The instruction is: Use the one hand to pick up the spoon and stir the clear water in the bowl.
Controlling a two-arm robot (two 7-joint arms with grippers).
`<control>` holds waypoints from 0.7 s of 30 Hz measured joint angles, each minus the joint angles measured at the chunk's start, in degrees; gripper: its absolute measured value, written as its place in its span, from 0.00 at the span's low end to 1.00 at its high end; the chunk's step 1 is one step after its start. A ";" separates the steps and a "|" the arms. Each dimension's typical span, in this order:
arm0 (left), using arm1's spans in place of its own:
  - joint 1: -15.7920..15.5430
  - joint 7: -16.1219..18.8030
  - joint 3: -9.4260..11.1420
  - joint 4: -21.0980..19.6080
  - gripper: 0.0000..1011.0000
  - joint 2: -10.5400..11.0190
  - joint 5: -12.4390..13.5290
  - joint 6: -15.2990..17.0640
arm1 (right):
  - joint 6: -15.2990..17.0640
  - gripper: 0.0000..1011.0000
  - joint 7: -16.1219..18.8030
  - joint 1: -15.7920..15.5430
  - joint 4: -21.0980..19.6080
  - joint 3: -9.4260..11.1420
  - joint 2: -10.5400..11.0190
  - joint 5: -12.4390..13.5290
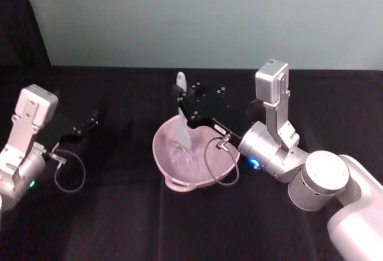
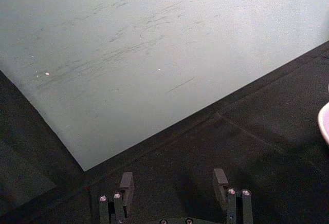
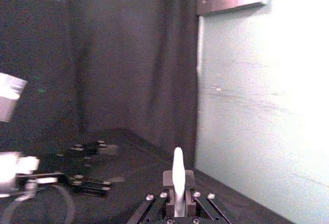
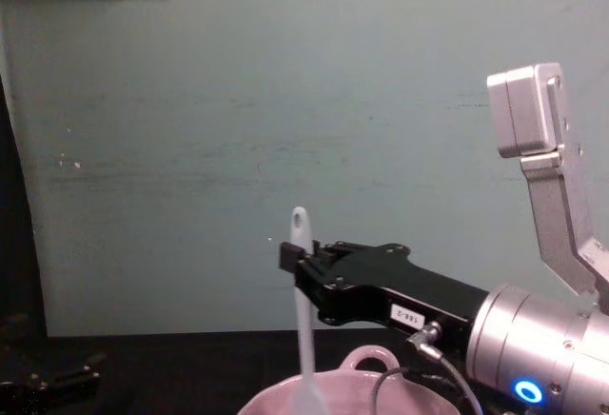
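Note:
The wide pale pink bowl stands mid-table, its small loop handle toward me. My right hand reaches over it from the right and is shut on the white spoon. The spoon stands nearly upright, hole-tipped handle end up and its bowl end down inside the pink bowl. The water is barely visible against the pink. In the chest view the right gripper clamps the spoon above the bowl. In the right wrist view the spoon rises from the shut jaws. My left gripper hangs open and idle at the left.
A grey cable from the right wrist loops over the bowl's right side. Black cloth covers the table, and a pale green wall stands close behind. The left gripper sits well left of the bowl, a cable loop beneath it.

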 joint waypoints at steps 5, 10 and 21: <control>0.00 0.00 0.00 0.00 1.00 0.00 0.00 0.00 | -0.77 0.11 -2.00 0.48 0.72 1.10 0.32 -2.54; 0.00 0.00 0.00 0.00 1.00 0.00 0.00 0.00 | 1.17 0.11 -2.71 -1.27 -2.51 2.93 2.42 -3.26; 0.00 0.00 0.00 0.00 1.00 0.00 0.00 0.00 | 7.27 0.11 0.70 -7.11 -12.73 5.57 5.93 2.34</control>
